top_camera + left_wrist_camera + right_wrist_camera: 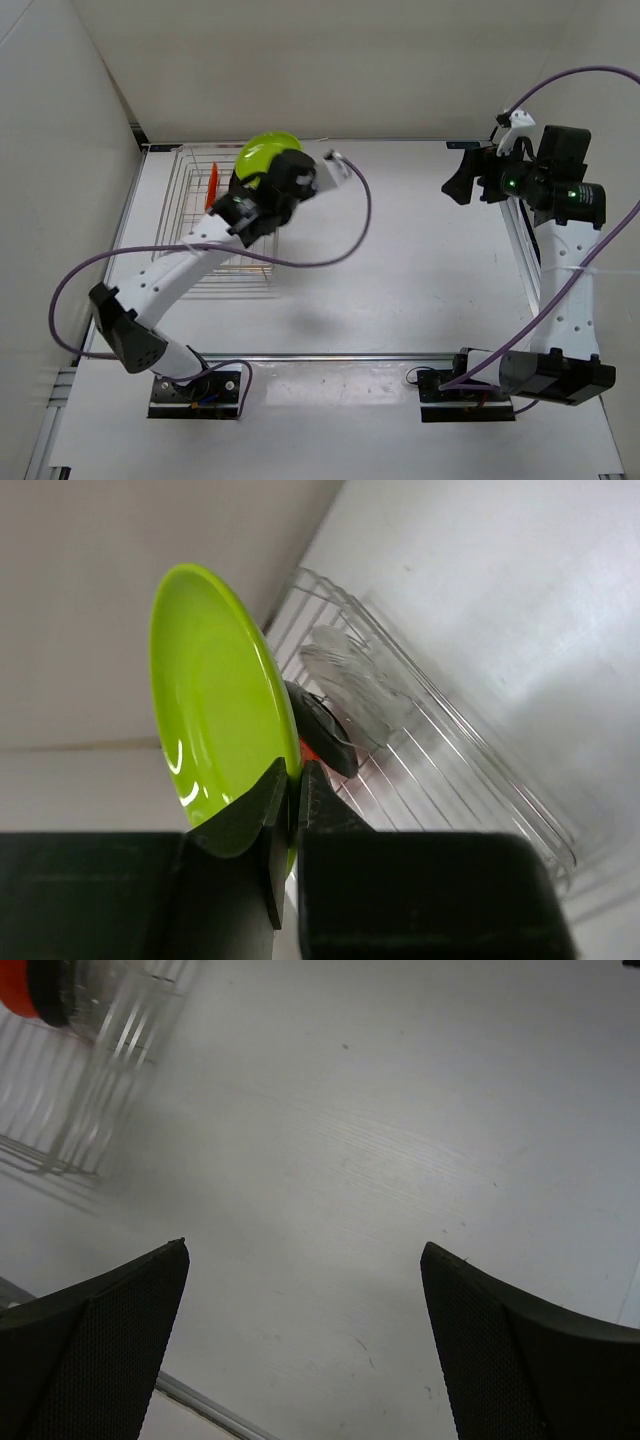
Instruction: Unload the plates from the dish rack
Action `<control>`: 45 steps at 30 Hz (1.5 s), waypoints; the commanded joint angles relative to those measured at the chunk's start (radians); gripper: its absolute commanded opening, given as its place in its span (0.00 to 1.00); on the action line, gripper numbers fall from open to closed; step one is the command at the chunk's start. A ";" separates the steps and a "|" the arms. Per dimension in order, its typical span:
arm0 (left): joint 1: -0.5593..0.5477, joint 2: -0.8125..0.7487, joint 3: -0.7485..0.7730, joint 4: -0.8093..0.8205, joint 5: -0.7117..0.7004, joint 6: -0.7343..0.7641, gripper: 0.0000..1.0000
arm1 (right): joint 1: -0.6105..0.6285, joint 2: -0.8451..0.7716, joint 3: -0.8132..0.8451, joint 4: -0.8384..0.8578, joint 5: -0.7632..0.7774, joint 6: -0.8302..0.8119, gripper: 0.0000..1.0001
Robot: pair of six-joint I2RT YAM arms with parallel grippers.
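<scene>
My left gripper point(258, 183) is shut on the rim of the lime green plate point(266, 152) and holds it on edge above the dish rack point(186, 195). In the left wrist view its fingertips point(293, 772) pinch the green plate point(210, 710). Below it the black plate point(322, 727), a sliver of the orange plate point(308, 748) and the clear glass plate point(355, 685) stand in the wire rack point(460, 780). The orange plate point(213, 186) shows upright in the rack. My right gripper point(461, 186) is open and empty, high at the right, far from the rack point(80, 1100).
White walls stand at the left and back. A metal frame rail point(522, 245) runs along the table's right side beside my right arm. A purple cable point(355, 230) loops from the left wrist over the table.
</scene>
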 commanded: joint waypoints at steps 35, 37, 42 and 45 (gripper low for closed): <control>-0.737 0.184 -0.170 0.411 -0.508 0.628 0.11 | 0.227 0.222 0.108 -0.063 -0.446 -0.061 0.76; -0.737 0.184 -0.170 0.420 -0.508 0.628 0.11 | 0.227 0.234 0.119 -0.063 -0.446 -0.061 0.65; -0.728 0.184 -0.170 0.429 -0.508 0.637 0.11 | 0.250 0.243 0.128 -0.083 -0.446 -0.073 0.40; -0.708 0.184 -0.188 0.448 -0.508 0.637 0.11 | 0.250 0.253 0.128 -0.083 -0.437 -0.073 0.25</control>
